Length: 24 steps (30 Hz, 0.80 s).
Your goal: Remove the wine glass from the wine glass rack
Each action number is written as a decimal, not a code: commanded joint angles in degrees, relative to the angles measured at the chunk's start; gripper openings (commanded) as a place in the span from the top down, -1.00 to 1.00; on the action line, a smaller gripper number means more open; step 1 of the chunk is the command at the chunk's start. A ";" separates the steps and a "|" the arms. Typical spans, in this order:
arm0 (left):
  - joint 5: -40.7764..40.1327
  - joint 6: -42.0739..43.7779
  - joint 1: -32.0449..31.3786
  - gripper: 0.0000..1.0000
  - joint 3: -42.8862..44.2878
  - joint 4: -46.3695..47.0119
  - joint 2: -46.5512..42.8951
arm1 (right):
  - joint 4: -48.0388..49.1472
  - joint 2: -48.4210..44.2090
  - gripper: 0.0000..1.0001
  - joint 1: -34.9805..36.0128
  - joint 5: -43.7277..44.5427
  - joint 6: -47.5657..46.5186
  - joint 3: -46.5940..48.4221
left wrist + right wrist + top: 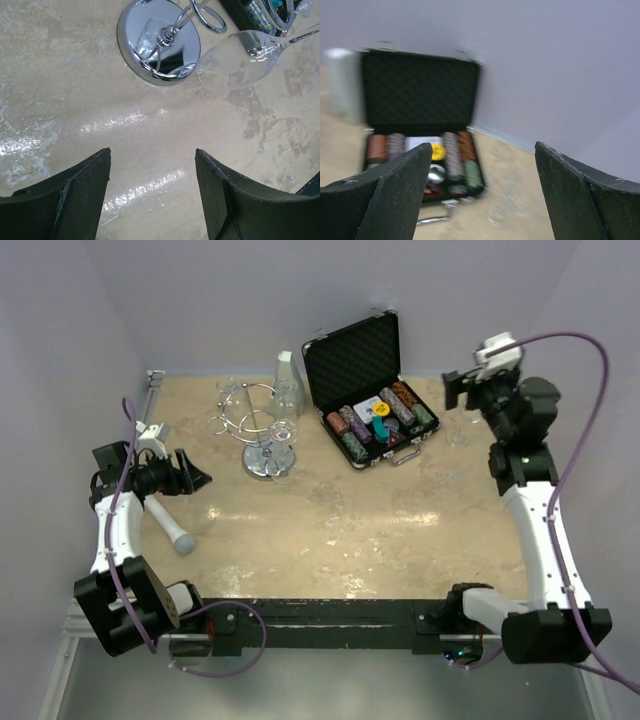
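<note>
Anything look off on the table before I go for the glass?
Nothing spilled or broken. One oddity: a white cylinder with a grey tip lies on its side near the left arm, away from the wine glass rack.

A beige, marble-patterned tabletop (350,530) filled the space, boxed in by plain pale lavender walls: a back wall (250,300), a left wall (50,360) and a right wall (622,440). A black bar (330,612) ran along the table's near edge, with a grey surface (330,690) below it. Even light left pale glare streaks (125,120) on the glossy top.
</note>
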 commanded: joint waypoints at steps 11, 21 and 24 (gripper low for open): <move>-1.63 4.06 -0.11 -0.43 5.32 -5.24 -2.26 | 9.95 7.95 -0.12 33.02 -15.08 -0.64 -8.57; -7.43 1.86 -0.73 -0.42 14.82 -14.91 0.11 | 34.21 18.76 -0.01 40.94 -19.21 0.68 -16.14; -9.45 3.00 -0.21 -0.42 17.10 -16.32 0.20 | 39.92 21.75 -0.01 42.00 -20.18 1.21 -16.66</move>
